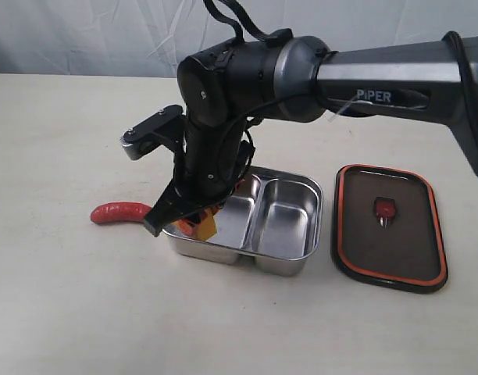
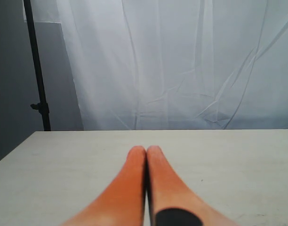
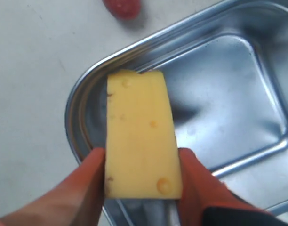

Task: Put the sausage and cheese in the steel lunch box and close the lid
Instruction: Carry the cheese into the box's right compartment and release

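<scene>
1. While the left jaws show only in their own wrist view, their orange fingers (image 2: 130, 188) are pressed together with no gap and nothing between them, above the pale counter (image 2: 228, 165) and facing a white curtain (image 2: 181, 61)
2. Farthest left in the exterior view, the sausage (image 1: 118, 212) lies on the counter, outside the steel lunch box (image 1: 290, 258) and near its left end
3. Next comes the dark right arm (image 1: 379, 78), which stretches in from the right edge and points down at the box's left end. The right jaws hold the cheese (image 1: 201, 225), with an orange finger on each long side of the wedge, as the right wrist view shows. The wedge sits over the near left corner of the left compartment, one end above the rim; whether it touches the steel cannot be told
4. The box stands uncovered, with a raised divider (image 1: 253, 211) between its two shiny compartments
5. Rightmost, the lid (image 1: 403, 250) lies flat on the counter just beside the box and apart from it, with its orange seal rim facing up and a small red valve (image 1: 383, 208) at its centre
</scene>
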Robot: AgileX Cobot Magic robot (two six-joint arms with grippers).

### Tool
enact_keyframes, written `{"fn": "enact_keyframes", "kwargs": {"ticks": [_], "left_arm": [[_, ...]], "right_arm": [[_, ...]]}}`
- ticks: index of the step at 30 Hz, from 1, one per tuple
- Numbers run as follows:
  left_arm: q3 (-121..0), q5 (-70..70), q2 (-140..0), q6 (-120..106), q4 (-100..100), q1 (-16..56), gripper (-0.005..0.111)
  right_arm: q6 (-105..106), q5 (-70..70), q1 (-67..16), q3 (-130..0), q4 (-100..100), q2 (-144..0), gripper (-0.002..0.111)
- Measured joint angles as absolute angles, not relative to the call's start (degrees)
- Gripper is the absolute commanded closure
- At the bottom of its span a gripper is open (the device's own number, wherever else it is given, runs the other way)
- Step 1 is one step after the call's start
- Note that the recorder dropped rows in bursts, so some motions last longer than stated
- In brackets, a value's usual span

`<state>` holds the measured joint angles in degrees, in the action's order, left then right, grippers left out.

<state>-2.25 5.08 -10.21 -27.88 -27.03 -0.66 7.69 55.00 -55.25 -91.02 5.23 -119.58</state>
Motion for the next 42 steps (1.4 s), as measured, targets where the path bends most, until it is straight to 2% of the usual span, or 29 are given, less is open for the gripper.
{"fn": "enact_keyframes", "kwargs": {"ticks": [10, 17, 24, 29, 35, 42], "left_arm": [[-2.25, 5.08, -10.21, -27.88, -27.03, -0.66, 0.107], [-2.25, 5.08, -10.21, -27.88, -27.03, -0.66, 0.107], [-2.25, 5.08, -10.21, -27.88, -27.03, -0.66, 0.107], [-2.25, 5.08, -10.21, -27.88, -27.03, -0.66, 0.107], [-2.25, 5.08, -10.21, -27.88, -27.03, -0.66, 0.107], [-2.25, 5.08, -10.21, -27.88, -27.03, -0.66, 0.107]], "right_arm": [[7.71, 56.75, -57.59, -91.02, 4.73, -119.58, 0.108], [-5.98, 55.46, -57.81, -91.02, -9.81, -117.10, 0.108], [-15.66, 64.04, -57.81, -90.41, -19.78, -113.76, 0.109], [-17.61, 64.57, -55.46, -86.07, -18.77, -112.86, 0.109], [-17.99, 58.22, -52.76, -79.59, -16.07, -112.86, 0.109], [-17.99, 56.08, -50.52, -77.41, -14.33, -113.52, 0.109]]}}
